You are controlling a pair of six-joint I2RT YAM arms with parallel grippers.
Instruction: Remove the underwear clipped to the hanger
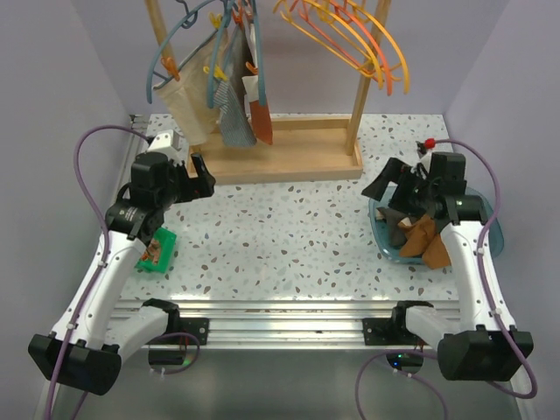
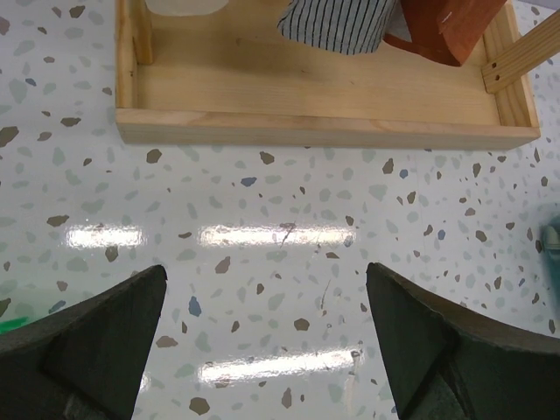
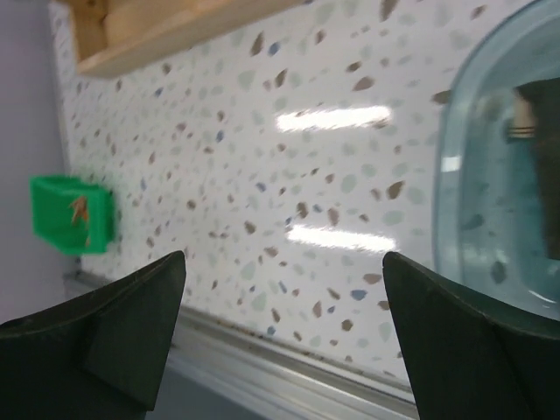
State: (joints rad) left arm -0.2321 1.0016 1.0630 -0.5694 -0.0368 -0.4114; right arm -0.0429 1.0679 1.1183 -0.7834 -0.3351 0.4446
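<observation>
The rust-brown underwear (image 1: pixel 261 118) with a pale waistband hangs clipped to a blue-grey hanger (image 1: pixel 241 17) on the wooden rack, right of a grey patterned cloth. Its lower edge shows in the left wrist view (image 2: pixel 446 31) above the rack's base. My left gripper (image 1: pixel 197 179) is open and empty, well above the table in front of the rack base, below and left of the underwear; its jaws stand wide apart in the left wrist view (image 2: pixel 267 341). My right gripper (image 1: pixel 394 184) is open and empty at the left rim of a blue bin, shown also in the right wrist view (image 3: pixel 284 332).
The rack's wooden base (image 1: pixel 289 157) lies across the back. Beige cloth (image 1: pixel 188 105) and grey patterned cloth (image 1: pixel 232 114) hang on blue-grey hangers. Several empty yellow-orange hangers (image 1: pixel 367 44) hang at right. The blue bin (image 1: pixel 493 229) holds brown garments. A green box (image 1: pixel 157 249) sits at left.
</observation>
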